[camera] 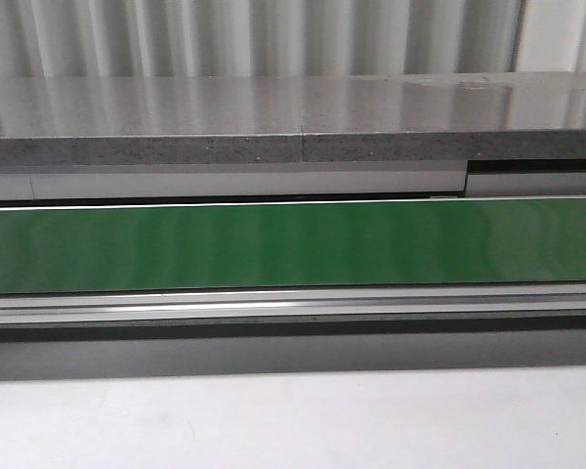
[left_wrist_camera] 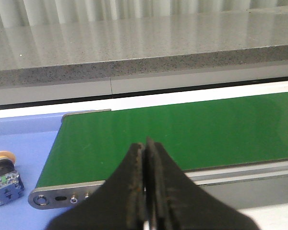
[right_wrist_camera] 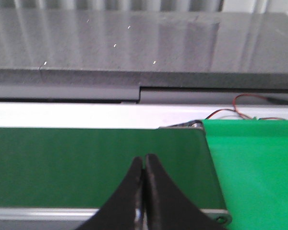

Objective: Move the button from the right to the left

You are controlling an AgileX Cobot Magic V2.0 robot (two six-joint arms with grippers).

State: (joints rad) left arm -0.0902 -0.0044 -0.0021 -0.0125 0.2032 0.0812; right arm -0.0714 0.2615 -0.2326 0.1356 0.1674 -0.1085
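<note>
The button [left_wrist_camera: 5, 175], with a yellow-orange head, black collar and blue-grey block, lies on a blue surface [left_wrist_camera: 24, 143] beside the left end of the green conveyor belt [left_wrist_camera: 182, 132]. It shows only in the left wrist view. My left gripper [left_wrist_camera: 145, 143] is shut and empty, over the belt's near edge, to the right of the button. My right gripper [right_wrist_camera: 144, 158] is shut and empty over the belt's right end [right_wrist_camera: 86, 163]. Neither gripper shows in the front view.
The belt [camera: 293, 244] runs across the front view with a metal rail [camera: 293, 303] along its near side. A grey stone ledge [camera: 293, 122] lies behind it. A bright green mat [right_wrist_camera: 259, 167] and red wires [right_wrist_camera: 240, 108] are at the belt's right end.
</note>
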